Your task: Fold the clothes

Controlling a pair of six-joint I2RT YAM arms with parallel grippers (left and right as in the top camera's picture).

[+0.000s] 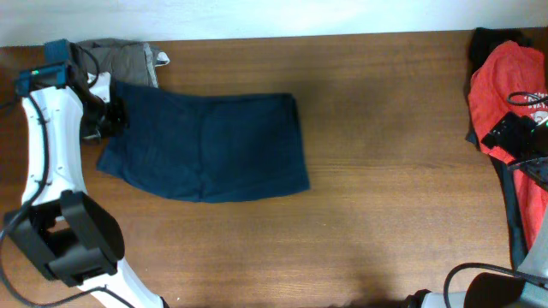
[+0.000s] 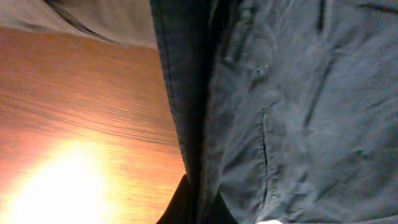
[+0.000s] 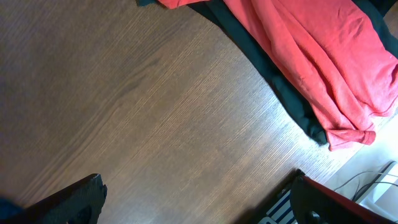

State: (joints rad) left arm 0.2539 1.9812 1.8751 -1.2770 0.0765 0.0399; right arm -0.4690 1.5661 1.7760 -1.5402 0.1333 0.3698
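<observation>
As the left gripper pinches shut on the left edge of the navy garment near the back-left corner of the tabletop, a hasty pull could undo its fold or snag the grey-khaki garment behind. The right gripper hangs wide open above bare wood beside the red T-shirt at the right edge.

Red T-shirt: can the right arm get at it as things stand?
Probably yes. The right arm's fingers hang wide open over bare wood beside the red T-shirt, and nothing lies on top of the shirt to block them.
</observation>
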